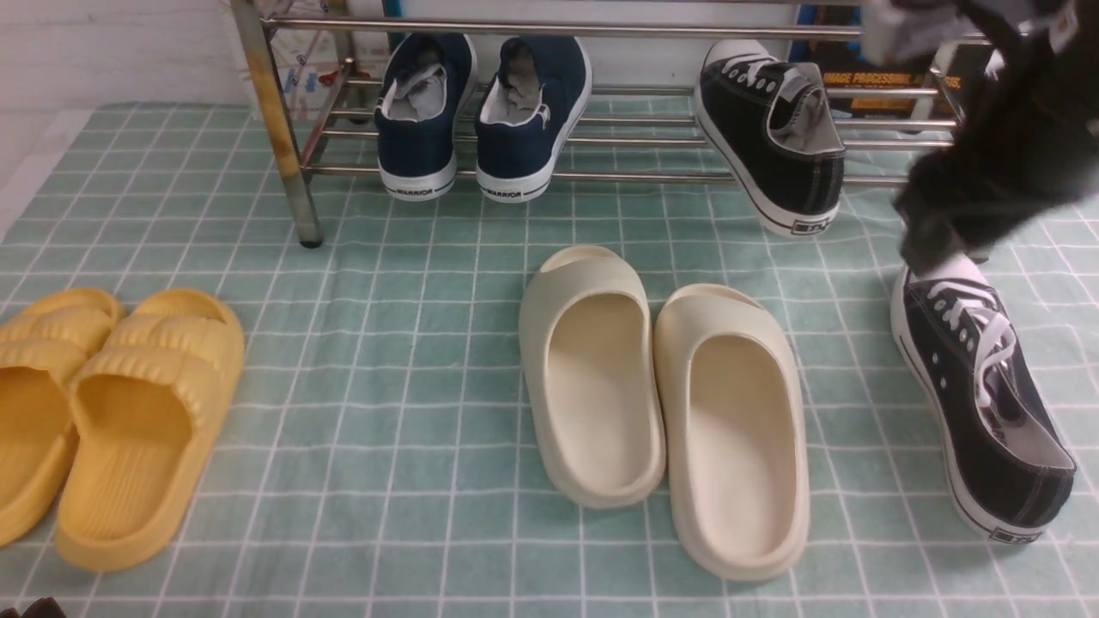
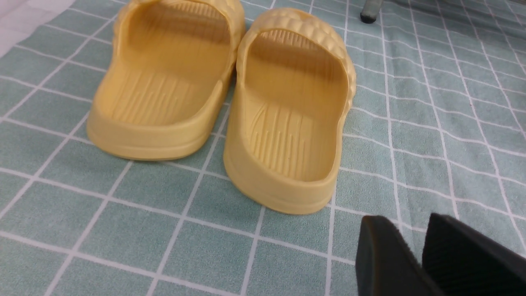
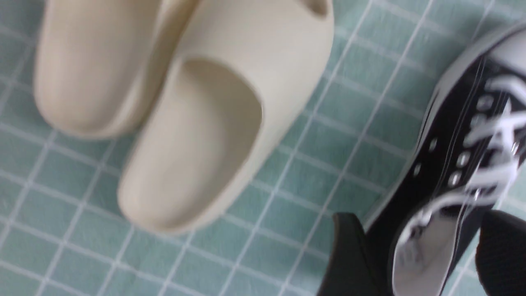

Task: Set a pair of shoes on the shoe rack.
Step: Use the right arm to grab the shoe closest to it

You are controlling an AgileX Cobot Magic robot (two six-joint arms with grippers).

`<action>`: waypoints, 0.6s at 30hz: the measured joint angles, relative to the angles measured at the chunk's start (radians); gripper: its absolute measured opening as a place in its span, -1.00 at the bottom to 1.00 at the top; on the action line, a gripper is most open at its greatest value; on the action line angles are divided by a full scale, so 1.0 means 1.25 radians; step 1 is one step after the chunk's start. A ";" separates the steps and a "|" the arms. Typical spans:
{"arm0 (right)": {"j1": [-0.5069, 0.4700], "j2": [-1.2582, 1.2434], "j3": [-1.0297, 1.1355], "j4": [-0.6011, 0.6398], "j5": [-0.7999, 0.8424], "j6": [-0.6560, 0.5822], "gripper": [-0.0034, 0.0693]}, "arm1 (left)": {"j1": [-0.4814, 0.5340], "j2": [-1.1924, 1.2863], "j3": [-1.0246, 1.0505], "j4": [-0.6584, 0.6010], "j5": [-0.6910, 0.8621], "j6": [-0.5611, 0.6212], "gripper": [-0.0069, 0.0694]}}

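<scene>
One black sneaker [image 1: 773, 129] with white laces leans on the steel shoe rack [image 1: 601, 28] at its right end, heel hanging over the front bar. The other black sneaker [image 1: 979, 395] lies on the checked cloth at the far right, toe toward the rack. My right gripper [image 1: 936, 245] hovers, blurred, over that shoe's toe. In the right wrist view the right gripper [image 3: 421, 218] is open wide, its fingers either side of the sneaker [image 3: 452, 164] at its grey-lined opening, not closed on it. My left gripper [image 2: 411, 230] is low over the cloth with a narrow gap, holding nothing.
Navy slip-on sneakers [image 1: 481, 103] stand on the rack's left part. Cream slides [image 1: 661, 403] lie mid-cloth, just left of the loose sneaker. Yellow slides [image 1: 103, 412] lie at the left, right in front of my left gripper. The rack's rusty leg [image 1: 275, 112] stands at the back left.
</scene>
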 joint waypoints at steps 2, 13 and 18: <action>0.000 -0.030 0.065 -0.015 -0.008 0.006 0.28 | 0.000 0.000 0.000 0.000 0.000 0.000 -0.36; 0.000 -0.025 0.335 -0.168 -0.225 0.209 0.28 | 0.000 0.000 0.000 0.000 0.000 0.000 -0.33; 0.000 0.035 0.336 -0.225 -0.286 0.286 0.28 | 0.000 0.000 0.000 0.000 0.000 0.000 -0.32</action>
